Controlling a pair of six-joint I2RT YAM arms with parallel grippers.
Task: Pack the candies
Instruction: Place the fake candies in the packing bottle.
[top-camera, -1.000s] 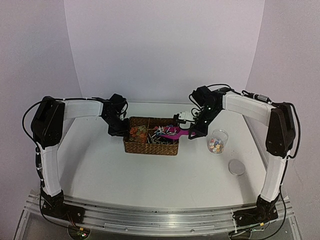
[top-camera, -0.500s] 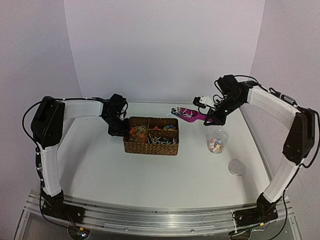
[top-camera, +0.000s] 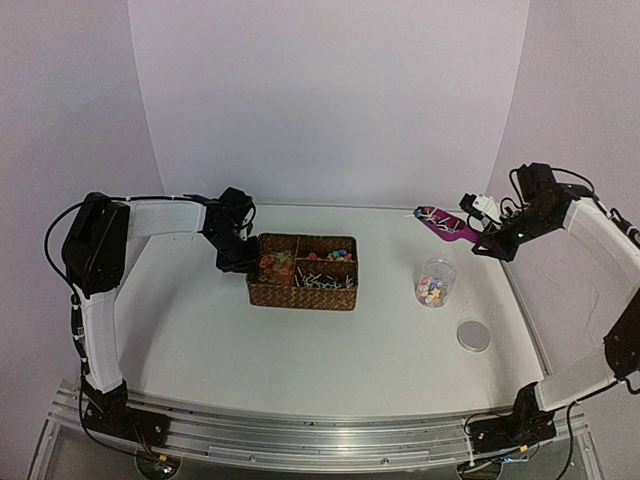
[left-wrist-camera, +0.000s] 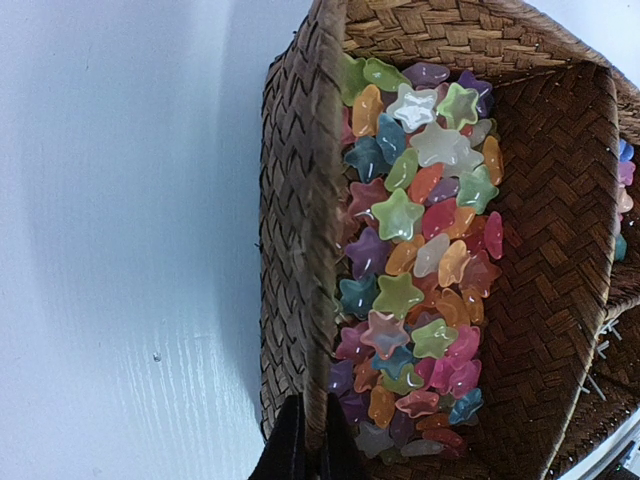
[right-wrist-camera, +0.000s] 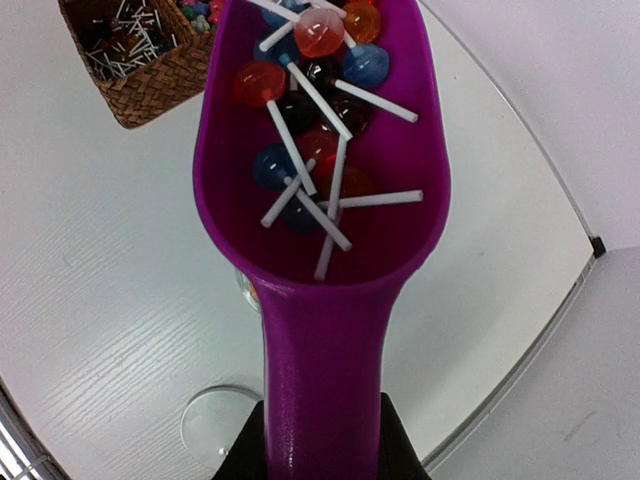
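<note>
My right gripper (top-camera: 492, 240) is shut on the handle of the magenta scoop (top-camera: 440, 224), held in the air behind and above the clear cup (top-camera: 434, 283). In the right wrist view the scoop (right-wrist-camera: 322, 230) holds several small lollipops (right-wrist-camera: 310, 110) with white sticks. The cup has mixed small candies (top-camera: 431, 292) at its bottom. My left gripper (top-camera: 238, 262) is shut on the left wall of the wicker basket (top-camera: 303, 290). In the left wrist view its fingers (left-wrist-camera: 290, 450) pinch the rim (left-wrist-camera: 318, 300), next to a compartment of coloured star candies (left-wrist-camera: 410, 260).
A round clear lid (top-camera: 473, 335) lies flat on the table in front of the cup; it also shows in the right wrist view (right-wrist-camera: 215, 425). The basket's other compartments hold stick candies (top-camera: 320, 281) and more sweets. The table's right edge (right-wrist-camera: 530, 340) runs close under the scoop.
My right arm lifted the loaded scoop out of the basket and carried it right, to behind the cup. The left arm and basket have not moved.
</note>
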